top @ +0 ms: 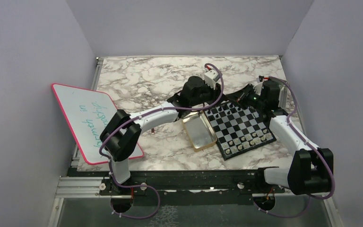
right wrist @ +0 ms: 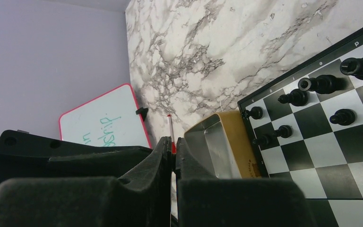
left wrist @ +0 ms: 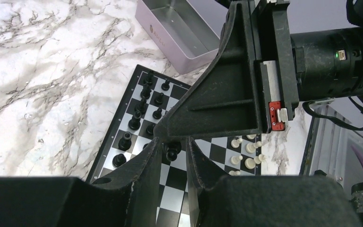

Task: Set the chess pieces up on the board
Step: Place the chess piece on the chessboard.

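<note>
A marbled surface (top: 142,80), seen from above. At lower left, nearest, a pink-rimmed whiteboard (top: 87,120) lies well apart from the play area, likely to leave room. At centre an open gold tin (top: 199,132) sits right against the left edge of the board (top: 240,124), probably the pieces' box, close for easy reach. The board lies right of centre, set at an angle.

Pale pieces (top: 250,139) line its near edge and black pieces (top: 227,111) its far edge, so the two sides face each other. The left pincer (left wrist: 173,142) hangs high over the black side, jaws narrowly apart with one black piece (left wrist: 172,152) between them. It only straddles the piece. The right pincer (right wrist: 174,142) is clenched on the same piece and hovers above the board's far side, seemingly handing it over.
</note>
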`<state>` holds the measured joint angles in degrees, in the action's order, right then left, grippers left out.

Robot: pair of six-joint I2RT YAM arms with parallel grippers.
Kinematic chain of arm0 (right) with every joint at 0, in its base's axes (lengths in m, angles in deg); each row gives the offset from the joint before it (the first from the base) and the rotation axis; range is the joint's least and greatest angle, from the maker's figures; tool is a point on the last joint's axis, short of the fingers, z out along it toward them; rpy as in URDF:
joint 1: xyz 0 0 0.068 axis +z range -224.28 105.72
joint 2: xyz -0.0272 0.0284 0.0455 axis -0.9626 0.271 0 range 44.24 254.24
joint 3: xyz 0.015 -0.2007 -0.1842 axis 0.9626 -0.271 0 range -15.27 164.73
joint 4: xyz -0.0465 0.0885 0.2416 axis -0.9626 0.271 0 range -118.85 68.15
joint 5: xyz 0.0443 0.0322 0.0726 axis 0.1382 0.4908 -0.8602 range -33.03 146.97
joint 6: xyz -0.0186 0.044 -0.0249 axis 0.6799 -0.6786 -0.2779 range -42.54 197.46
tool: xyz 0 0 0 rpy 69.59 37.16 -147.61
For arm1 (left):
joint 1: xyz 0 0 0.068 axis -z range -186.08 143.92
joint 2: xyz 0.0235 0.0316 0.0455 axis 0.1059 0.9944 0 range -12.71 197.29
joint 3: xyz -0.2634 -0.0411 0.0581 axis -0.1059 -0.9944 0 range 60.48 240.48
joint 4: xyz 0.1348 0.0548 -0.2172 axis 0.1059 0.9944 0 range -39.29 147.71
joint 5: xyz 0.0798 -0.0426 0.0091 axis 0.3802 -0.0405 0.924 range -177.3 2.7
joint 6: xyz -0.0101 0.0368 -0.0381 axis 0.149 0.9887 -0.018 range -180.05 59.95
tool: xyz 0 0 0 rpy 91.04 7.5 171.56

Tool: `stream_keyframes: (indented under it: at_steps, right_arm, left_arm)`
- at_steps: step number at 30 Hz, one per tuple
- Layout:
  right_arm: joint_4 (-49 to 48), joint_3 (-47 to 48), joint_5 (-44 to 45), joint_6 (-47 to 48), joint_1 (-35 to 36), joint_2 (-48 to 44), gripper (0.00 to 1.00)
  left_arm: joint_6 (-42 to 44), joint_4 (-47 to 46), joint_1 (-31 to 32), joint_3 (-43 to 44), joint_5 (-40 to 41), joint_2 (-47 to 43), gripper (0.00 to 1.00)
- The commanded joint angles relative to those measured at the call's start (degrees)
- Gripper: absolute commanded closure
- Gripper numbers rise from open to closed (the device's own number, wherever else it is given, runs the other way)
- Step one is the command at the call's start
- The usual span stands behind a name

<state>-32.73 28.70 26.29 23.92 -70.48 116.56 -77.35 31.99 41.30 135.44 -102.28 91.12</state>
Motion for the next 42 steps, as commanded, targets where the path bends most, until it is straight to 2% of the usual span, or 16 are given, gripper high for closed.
stream_keyframes:
  at_steps: [1,7,13,18,21,25,32,35,42]
  right_arm:
    - [-2.42,-0.34,-1.58,-0.07,0.17,-0.77,0.93]
    - [-2.54,-0.55,-1.75,-0.27,0.17,-0.80,0.93]
    - [-2.37,-0.56,-1.51,-0.25,0.16,-1.22,0.93]
    - [-2.36,-0.59,-1.45,-0.31,0.16,-1.29,0.93]
    - [-2.12,-0.66,-1.45,0.38,0.17,-1.08,0.93]
    - [2.06,0.58,0.43,4.18,0.21,-1.23,0.80]
    - [10.39,2.81,12.85,13.17,-0.09,-2.77,0.53]
    - [13.26,5.29,16.50,16.36,-1.19,-1.34,0.50]
    - [15.28,10.72,17.91,19.79,-5.87,4.00,0.38]
  left_arm:
    - [0.91,-1.58,0.30,2.51,0.10,1.17,0.74]
    - [1.04,-1.52,0.31,2.71,-0.38,1.68,0.77]
    - [0.80,-1.44,0.27,2.70,-0.27,2.11,0.74]
    - [0.34,-1.49,0.31,2.89,-1.56,2.34,0.91]
    - [0.26,-1.41,0.31,2.69,-1.71,2.09,0.97]
    - [0.64,-1.07,0.26,2.34,-1.39,1.60,0.99]
    - [0.89,0.90,0.28,0.67,0.33,1.20,1.00]
    - [1.88,3.57,0.35,1.41,1.24,1.71,1.00]
    - [4.19,10.37,0.81,5.64,3.74,4.82,1.00]
